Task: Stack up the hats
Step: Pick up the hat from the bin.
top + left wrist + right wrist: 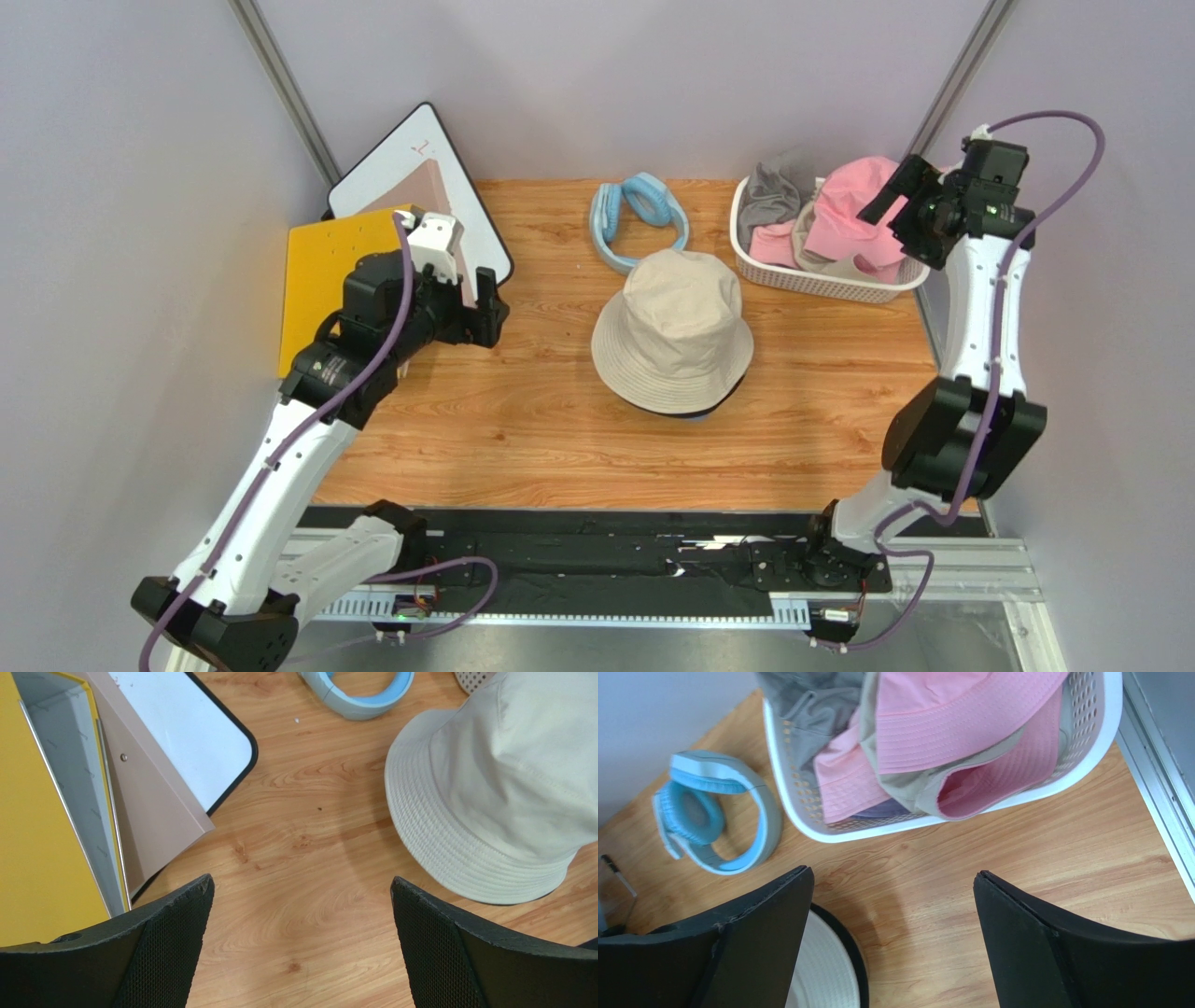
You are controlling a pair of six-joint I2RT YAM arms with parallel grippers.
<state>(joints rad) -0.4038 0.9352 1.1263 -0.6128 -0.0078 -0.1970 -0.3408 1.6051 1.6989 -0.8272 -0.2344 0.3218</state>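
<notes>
Hats are soft fabric, light and floppy, not fragile. They crumple and drape when lifted, so a one-layer pinch may drag the rest unevenly. Beige hat (671,336) sits crown up mid table (533,420). Dark brim (690,412) peeks out under its near edge, likely another hat beneath. Pink hat (962,721) and grey hat (808,700) lie bunched in white basket (828,284) at far right corner. Some olive-beige fabric sits between them, can't tell which hat. Left tool (302,885) wide open, empty, over bare wood just left of beige hat. Right tool (892,875) wide open, empty, up near the basket. Best hold for pink hat looks like the brim fold on top of the pile, or a pinch of crown cloth. Brim is stitched in rows, probably a bit stiffer, so less slip. Risk: tangled neighbours come along with it. Blue headphones (638,217) lie behind beige hat, not part of the stack
</notes>
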